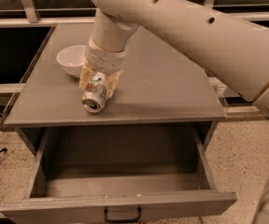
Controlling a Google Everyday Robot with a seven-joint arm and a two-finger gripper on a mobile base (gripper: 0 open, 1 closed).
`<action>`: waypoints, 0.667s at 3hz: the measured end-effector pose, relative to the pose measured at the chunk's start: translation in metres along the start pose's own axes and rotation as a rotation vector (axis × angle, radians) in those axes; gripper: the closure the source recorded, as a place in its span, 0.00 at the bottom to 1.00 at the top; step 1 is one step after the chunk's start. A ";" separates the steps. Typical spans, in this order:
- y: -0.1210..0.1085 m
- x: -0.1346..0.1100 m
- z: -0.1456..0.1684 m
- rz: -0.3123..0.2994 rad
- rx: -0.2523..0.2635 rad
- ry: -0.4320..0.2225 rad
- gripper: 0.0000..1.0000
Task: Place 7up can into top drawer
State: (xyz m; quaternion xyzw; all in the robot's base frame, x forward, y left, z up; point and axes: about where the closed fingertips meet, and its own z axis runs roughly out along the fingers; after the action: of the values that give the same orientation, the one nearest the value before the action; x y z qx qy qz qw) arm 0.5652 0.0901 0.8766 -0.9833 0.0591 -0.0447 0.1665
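Observation:
The 7up can [94, 97] is silvery with a green, white and red label. It lies on its side between my fingers, its end facing the camera. My gripper [97, 84] is shut on it, holding it just above the front left part of the grey tabletop [162, 87]. The top drawer [120, 176] is pulled open below the tabletop and nothing lies in it. Its flat front panel has a small dark handle [122, 216].
A white bowl [71, 59] stands on the tabletop just left of and behind my gripper. My large beige arm [204, 31] reaches in from the upper right. Speckled floor lies right of the cabinet. Dark cables lie at the left edge.

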 end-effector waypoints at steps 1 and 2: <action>-0.006 0.006 0.010 -0.004 0.005 -0.008 0.97; -0.006 0.006 0.011 -0.004 0.004 -0.010 0.74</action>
State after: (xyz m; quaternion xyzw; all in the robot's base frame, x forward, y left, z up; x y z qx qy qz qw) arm 0.5728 0.0985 0.8688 -0.9833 0.0560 -0.0403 0.1687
